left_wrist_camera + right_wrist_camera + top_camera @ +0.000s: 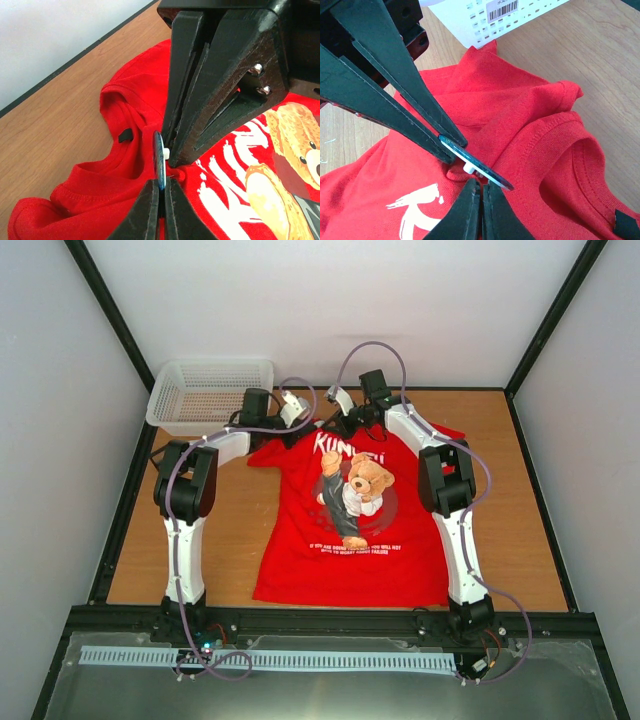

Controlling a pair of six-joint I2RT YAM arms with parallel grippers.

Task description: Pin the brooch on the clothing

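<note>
Brooch point(487, 175), mid-frame, pinched in my left fingers point(405, 80) above the collar of the shirt point(520, 115); right fingers point(462, 215) closed alongside; pinning needs careful alignment.

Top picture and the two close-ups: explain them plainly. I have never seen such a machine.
The top picture looks down on two robot arms bolted to a table: left arm, right arm. Each close-up comes from a camera on one wrist. On the table lie a red T-shirt and a white basket. Both arms reach to the collar. The left fingers, at the bottom of their own close-up, pinch a small blue brooch by its edge; the right fingers are shut right beside its white back piece.
</note>
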